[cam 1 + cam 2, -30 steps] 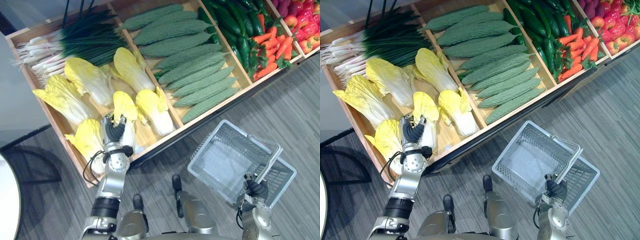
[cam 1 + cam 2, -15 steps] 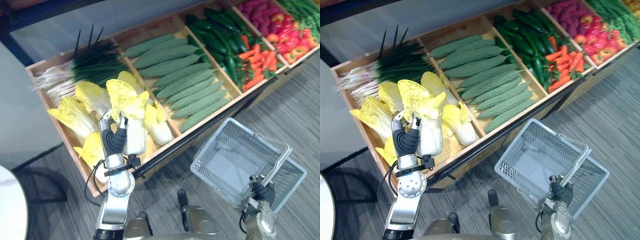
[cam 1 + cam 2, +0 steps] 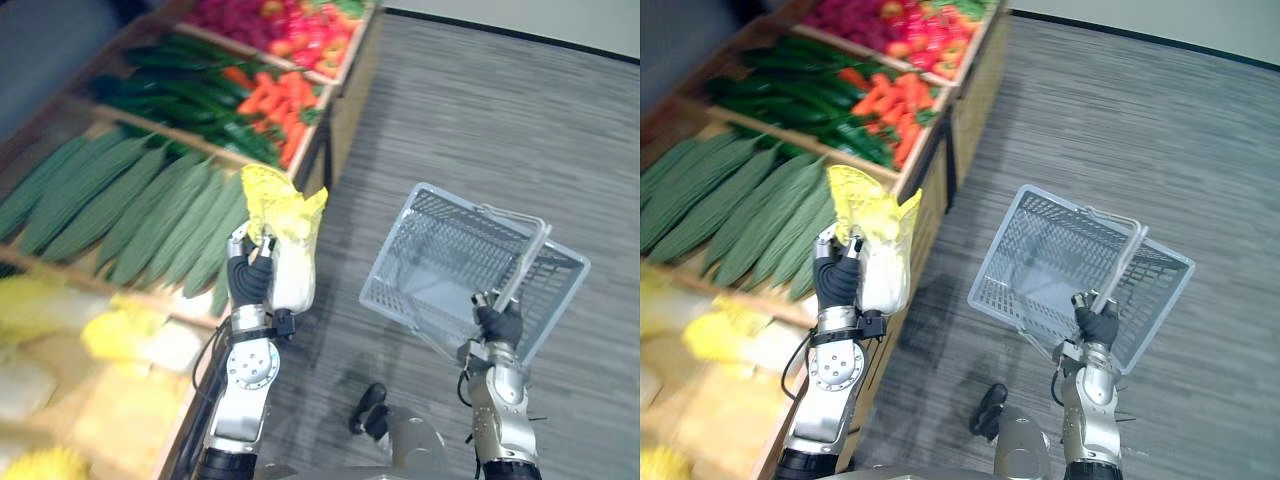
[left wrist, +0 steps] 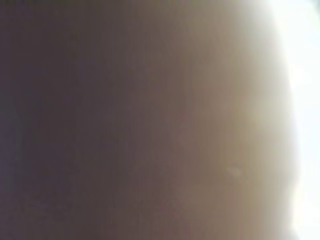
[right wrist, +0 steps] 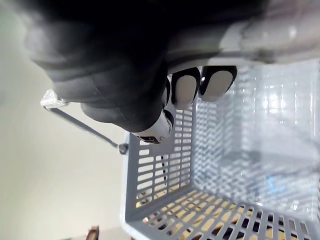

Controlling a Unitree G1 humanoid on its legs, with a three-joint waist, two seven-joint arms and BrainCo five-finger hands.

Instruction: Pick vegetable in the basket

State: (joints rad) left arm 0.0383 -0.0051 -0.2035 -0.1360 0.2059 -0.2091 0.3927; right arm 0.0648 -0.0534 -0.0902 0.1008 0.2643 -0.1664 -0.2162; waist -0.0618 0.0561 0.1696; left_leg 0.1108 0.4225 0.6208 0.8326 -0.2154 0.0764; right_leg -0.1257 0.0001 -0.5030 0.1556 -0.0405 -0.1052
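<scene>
Both head eyes look down; right wrist view hugs basket (image 5: pixel 160 192).

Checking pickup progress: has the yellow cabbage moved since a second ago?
Yes: the cabbage, in the left hand, is lifted out of the crate, now beside its front edge.

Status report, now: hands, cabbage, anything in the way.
Left hand shut on the cabbage, held up by the stand edge. Right hand shut on the basket handle. Cabbage not yet in basket; nothing between them.

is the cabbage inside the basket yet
No, the cabbage is held up in the left hand, apart from the basket that the right hand carries by its handle.
</scene>
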